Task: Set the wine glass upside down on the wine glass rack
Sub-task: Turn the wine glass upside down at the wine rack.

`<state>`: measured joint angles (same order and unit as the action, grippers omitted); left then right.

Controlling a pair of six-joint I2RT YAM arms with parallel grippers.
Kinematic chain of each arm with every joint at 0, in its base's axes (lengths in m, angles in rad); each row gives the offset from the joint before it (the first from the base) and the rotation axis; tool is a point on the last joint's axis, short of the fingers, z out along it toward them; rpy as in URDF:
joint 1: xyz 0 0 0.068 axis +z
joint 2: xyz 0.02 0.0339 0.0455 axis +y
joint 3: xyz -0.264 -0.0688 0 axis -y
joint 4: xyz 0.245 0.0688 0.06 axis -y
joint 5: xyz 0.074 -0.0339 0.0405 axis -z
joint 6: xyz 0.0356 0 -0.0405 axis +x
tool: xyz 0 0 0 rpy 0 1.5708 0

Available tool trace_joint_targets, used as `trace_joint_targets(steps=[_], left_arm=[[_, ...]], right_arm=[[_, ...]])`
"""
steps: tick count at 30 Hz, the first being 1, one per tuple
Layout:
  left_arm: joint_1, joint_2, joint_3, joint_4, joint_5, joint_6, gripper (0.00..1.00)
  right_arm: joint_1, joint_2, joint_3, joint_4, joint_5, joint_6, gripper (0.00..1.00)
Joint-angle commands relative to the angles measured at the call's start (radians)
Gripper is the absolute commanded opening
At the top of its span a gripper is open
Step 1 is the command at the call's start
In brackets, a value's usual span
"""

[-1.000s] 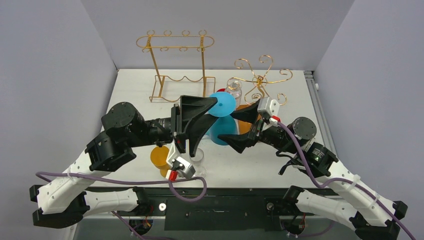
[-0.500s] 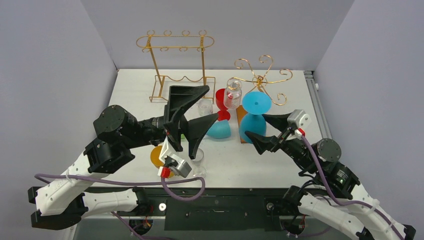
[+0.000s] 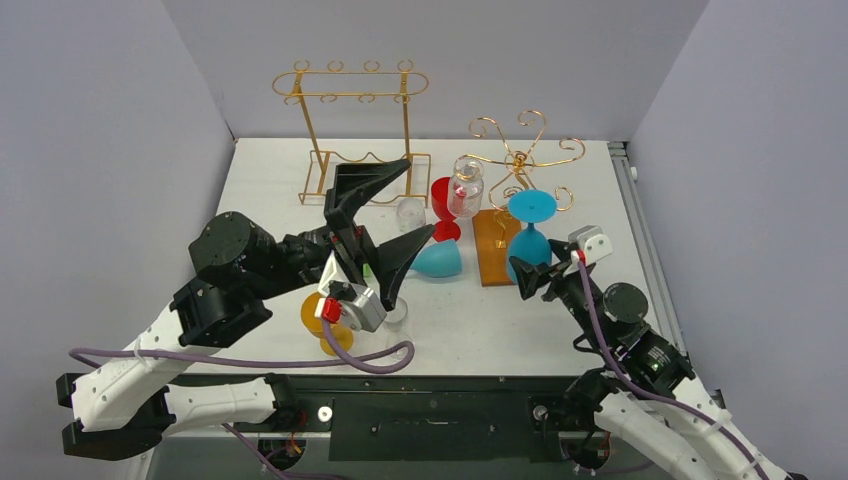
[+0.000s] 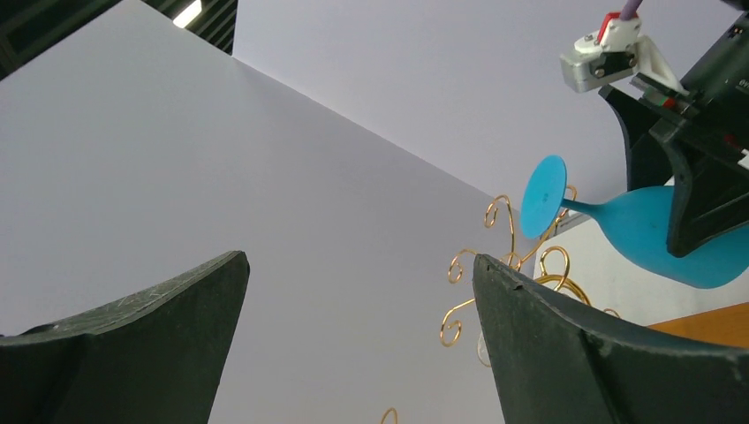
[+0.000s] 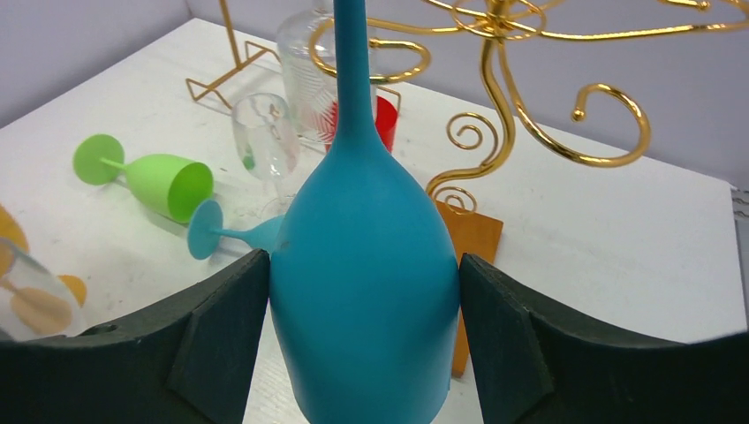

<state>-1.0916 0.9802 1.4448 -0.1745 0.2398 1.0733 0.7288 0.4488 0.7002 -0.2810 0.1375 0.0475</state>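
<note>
Near rack [image 3: 518, 157] and red glass [image 3: 441, 193], right jaws clamp blue glass [image 3: 531, 207], left jaws apart

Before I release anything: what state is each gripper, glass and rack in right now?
Right gripper: shut on the blue wine glass.
Blue wine glass: upside down, foot up by the scroll rack.
Left gripper: open, empty.
Second blue glass: on its side.
Green glass: on its side.
Clear glass: upright.
Scroll rack: upright.
Tall rack: upright.
</note>
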Motion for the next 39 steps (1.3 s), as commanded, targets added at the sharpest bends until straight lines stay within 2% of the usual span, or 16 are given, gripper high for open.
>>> trace_joint_targets(steps=[1, 7, 13, 39], left_arm=[[-0.001, -0.010, -0.014, 0.055, -0.054, -0.096, 0.96], [-0.001, -0.024, -0.046, 0.063, -0.065, -0.114, 0.96], [-0.001, -0.026, -0.067, 0.080, -0.070, -0.116, 0.96], [0.000, -0.025, -0.103, 0.095, -0.063, -0.103, 0.96]], right_arm=[[-0.101, 0.050, -0.039, 0.132, -0.059, 0.042, 0.48], [-0.303, 0.138, -0.065, 0.264, -0.287, 0.092, 0.45], [-0.328, 0.202, -0.061, 0.335, -0.371, 0.095, 0.45], [-0.362, 0.302, -0.096, 0.434, -0.343, 0.110, 0.45]])
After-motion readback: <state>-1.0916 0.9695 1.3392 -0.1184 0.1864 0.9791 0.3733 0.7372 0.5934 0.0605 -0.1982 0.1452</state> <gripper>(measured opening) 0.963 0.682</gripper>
